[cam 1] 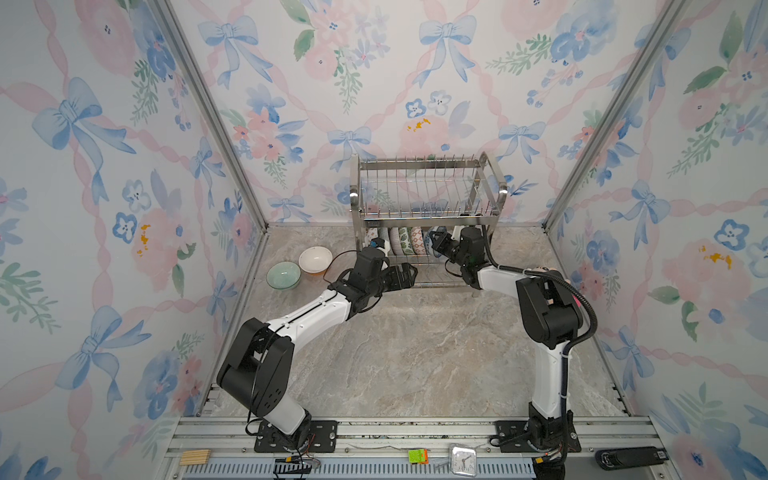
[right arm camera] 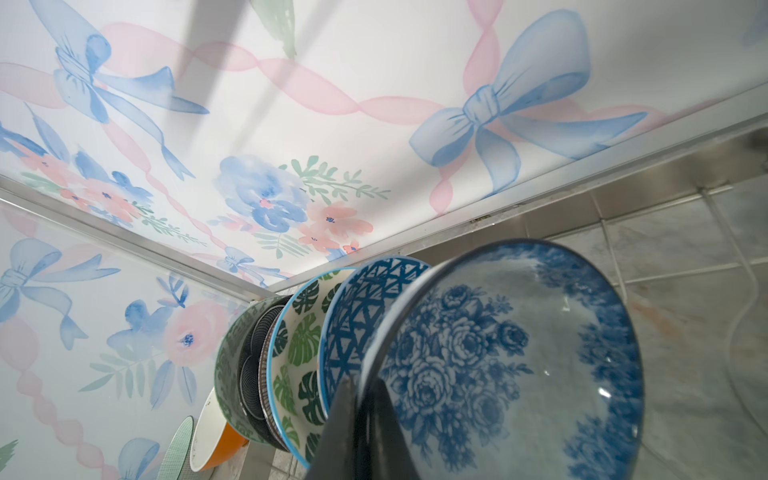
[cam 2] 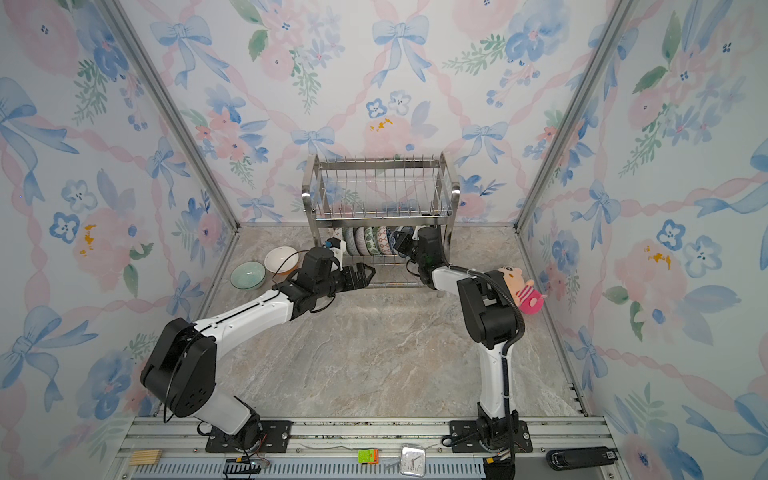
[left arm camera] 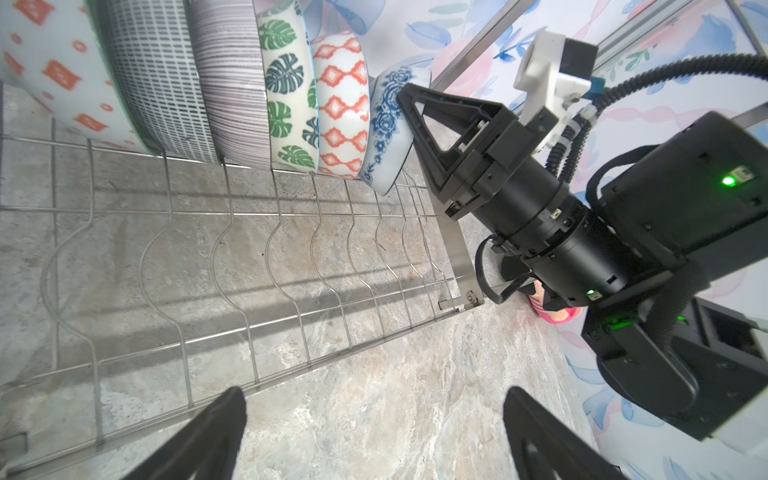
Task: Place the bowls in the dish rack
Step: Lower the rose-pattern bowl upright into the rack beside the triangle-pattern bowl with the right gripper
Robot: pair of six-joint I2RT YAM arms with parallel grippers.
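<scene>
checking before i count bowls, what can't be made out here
- Racked bowls: in both top views, behind the dish rack's upper tier; count unclear.
- Plush doll: in a top view, mostly behind right arm.
- Right pincer on the blue floral bowl: right wrist view, cut off by the edge.

Doll (cam 1: 542, 271) mostly behind R arm (cam 1: 544, 311); floral bowl (right arm camera: 519, 353) cut by frame edge.

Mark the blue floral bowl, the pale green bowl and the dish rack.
blue floral bowl (right arm camera: 498, 365): right wrist view, on its painted inside.
pale green bowl (cam 1: 283, 274): a top view, on its inside.
dish rack (cam 1: 353, 194): a top view, on a corner post.
</scene>
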